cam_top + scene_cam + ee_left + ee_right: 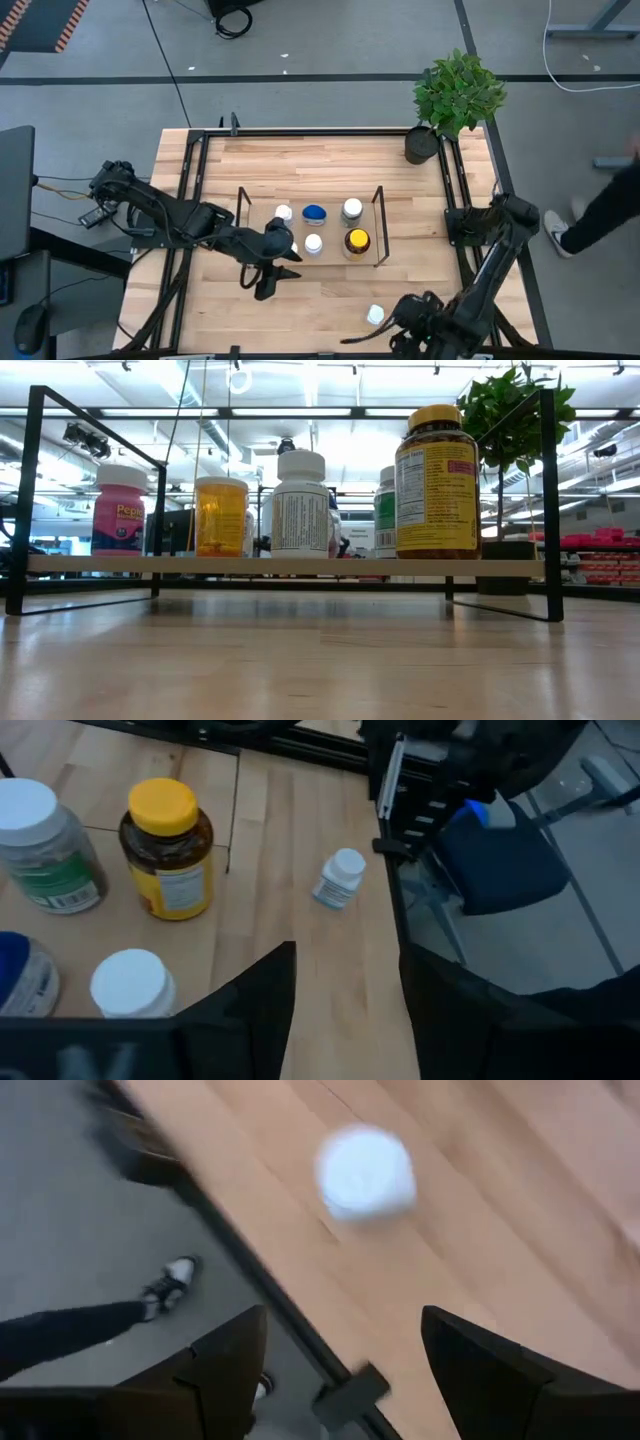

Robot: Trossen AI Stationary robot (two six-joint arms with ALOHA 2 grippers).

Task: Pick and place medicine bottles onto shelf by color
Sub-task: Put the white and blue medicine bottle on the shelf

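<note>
Fingers apart and empty, the right gripper (340, 1370) hovers near the front edge over a small white-capped bottle (375, 315) (seemingly upright), needing a centred descent before closing, black wire shelf (379, 205) well beyond.

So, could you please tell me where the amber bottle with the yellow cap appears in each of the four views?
High view: amber bottle stands on the shelf, near its right end.
Low view: the tallest bottle, right of centre on the shelf board.
Left wrist view: it stands beside a green-labelled bottle.
Right wrist view: not in it.
Shared landmark: the green-labelled bottle next to it, also in the low view.
</note>
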